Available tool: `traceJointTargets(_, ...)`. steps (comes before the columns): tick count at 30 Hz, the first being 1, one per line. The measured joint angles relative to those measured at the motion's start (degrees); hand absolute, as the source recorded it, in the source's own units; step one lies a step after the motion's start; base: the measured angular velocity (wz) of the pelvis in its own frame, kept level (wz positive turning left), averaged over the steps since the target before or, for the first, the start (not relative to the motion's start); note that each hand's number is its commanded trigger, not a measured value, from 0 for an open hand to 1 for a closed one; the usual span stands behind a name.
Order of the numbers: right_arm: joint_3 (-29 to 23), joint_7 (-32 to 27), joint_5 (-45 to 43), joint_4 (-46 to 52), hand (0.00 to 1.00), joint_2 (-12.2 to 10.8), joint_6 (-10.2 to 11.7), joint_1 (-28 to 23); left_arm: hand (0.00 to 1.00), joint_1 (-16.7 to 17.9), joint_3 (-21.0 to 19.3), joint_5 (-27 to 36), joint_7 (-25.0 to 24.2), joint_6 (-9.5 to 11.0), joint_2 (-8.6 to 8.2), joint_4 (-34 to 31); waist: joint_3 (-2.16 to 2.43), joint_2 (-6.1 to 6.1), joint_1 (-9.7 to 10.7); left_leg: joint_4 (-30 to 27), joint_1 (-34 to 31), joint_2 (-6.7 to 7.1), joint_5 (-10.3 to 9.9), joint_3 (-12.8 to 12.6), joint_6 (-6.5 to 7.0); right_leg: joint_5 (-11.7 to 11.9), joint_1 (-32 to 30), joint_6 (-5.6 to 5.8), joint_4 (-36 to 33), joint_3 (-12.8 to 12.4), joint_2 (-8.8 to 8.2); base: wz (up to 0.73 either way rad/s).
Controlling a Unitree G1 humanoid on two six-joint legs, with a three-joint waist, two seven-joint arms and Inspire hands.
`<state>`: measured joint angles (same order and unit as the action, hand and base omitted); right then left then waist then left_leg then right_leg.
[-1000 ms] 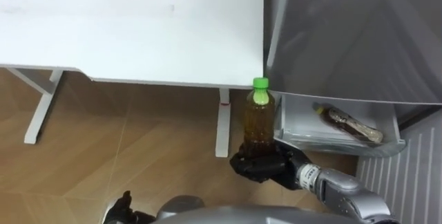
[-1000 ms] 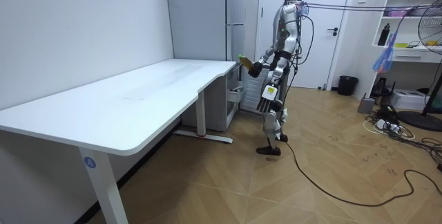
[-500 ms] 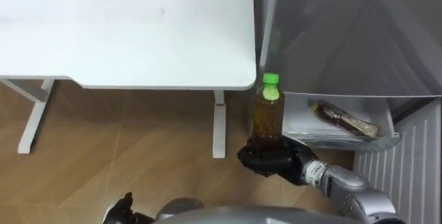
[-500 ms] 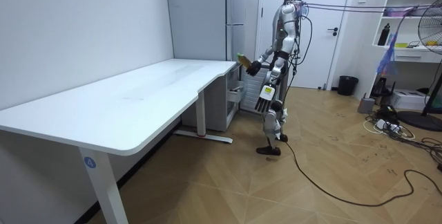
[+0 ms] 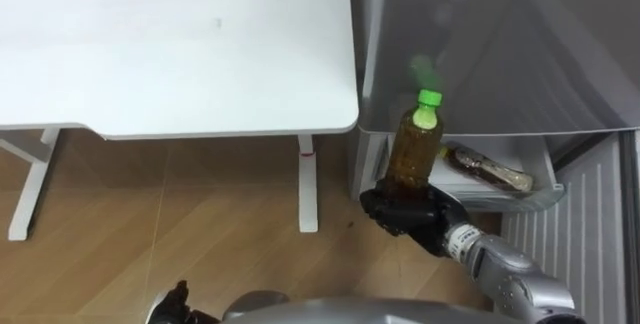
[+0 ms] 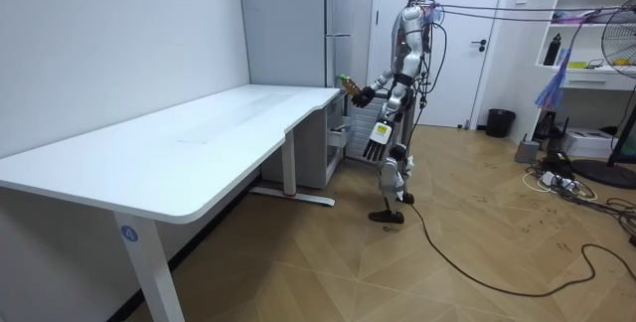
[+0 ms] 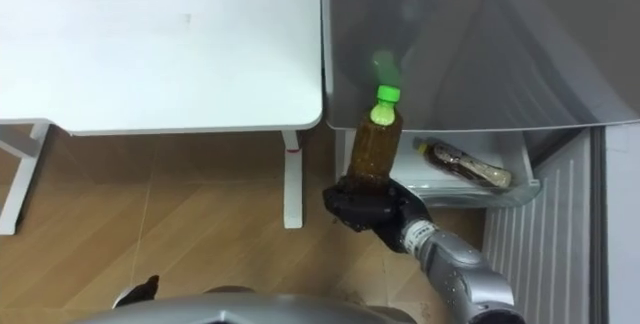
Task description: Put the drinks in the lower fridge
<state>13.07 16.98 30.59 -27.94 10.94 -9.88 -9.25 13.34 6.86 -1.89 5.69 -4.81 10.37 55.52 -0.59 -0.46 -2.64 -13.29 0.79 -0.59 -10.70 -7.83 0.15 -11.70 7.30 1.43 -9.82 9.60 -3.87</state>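
We stand facing the fridge (image 5: 500, 44), just beside the end of the white tabletop (image 5: 170, 44). Right hand (image 5: 405, 214): fingers wrapped round the base of the drink bottle (image 5: 415, 154), which holds amber liquid. Its green cap (image 5: 429, 99) is on top and leans slightly toward the fridge. We hold the bottle in the air before the left end of the open lower drawer (image 5: 535, 196), not inside it. A second bottle (image 5: 487, 169) lies on its side in that drawer. Left hand (image 6: 379, 143) hangs at our side, fingers straight and relaxed, holding nothing.
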Motion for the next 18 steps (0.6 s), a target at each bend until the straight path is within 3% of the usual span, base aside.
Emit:
traceJointTargets(11,-0.83,-6.66,15.44,-0.17,1.0,0.16,0.23,-0.64,0.0,0.47,-0.62,-0.47,0.3,0.28,-0.14,-0.36,0.06,0.11,0.95,-0.32,-0.21,-0.19,-0.02,-0.14,0.0,0.16,-0.34,0.01,-0.02,-0.18,0.19,0.0)
traceJointTargets(18,-0.92,-10.92,25.41,-0.2,1.0,0.24,3.27,-1.51,0.0,1.95,-0.64,-0.46,0.57,1.16,-0.26,-0.35,0.24,0.38,0.97,-0.19,0.02,-0.18,-0.01,-0.14,-0.01,0.15,-0.23,0.01,0.02,-0.11,0.2,0.0)
